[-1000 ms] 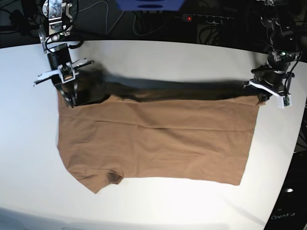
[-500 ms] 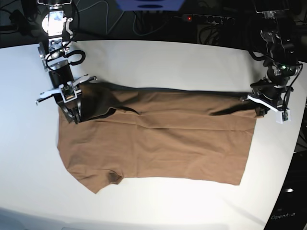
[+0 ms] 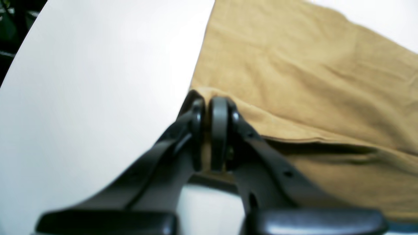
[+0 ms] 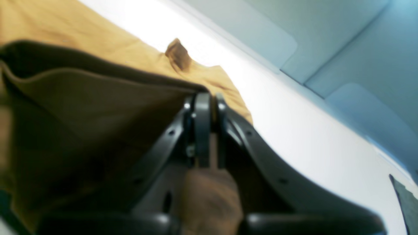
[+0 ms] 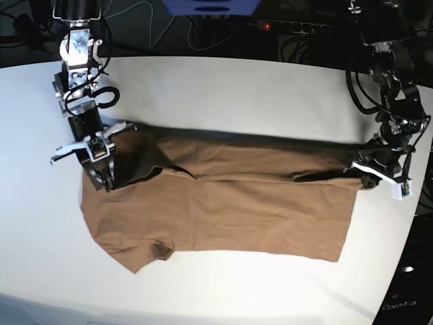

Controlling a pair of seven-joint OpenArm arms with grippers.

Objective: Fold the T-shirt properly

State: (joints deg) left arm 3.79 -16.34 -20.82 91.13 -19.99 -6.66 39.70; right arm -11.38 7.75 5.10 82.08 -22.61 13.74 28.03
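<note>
T-shirt edge lower than before, pinched cloth visible only wrist-side.

White surface under me, matte, with bright glare along its near part and a curved front edge. Behind its far edge, dark clutter: a black power strip with a small red light lit at its left end, and loose cables trailing beside it. A blue object sits at top centre, cut off by the frame. In the right wrist view, pale blue-grey panels lie beyond the surface edge; what they are I cannot tell.
</note>
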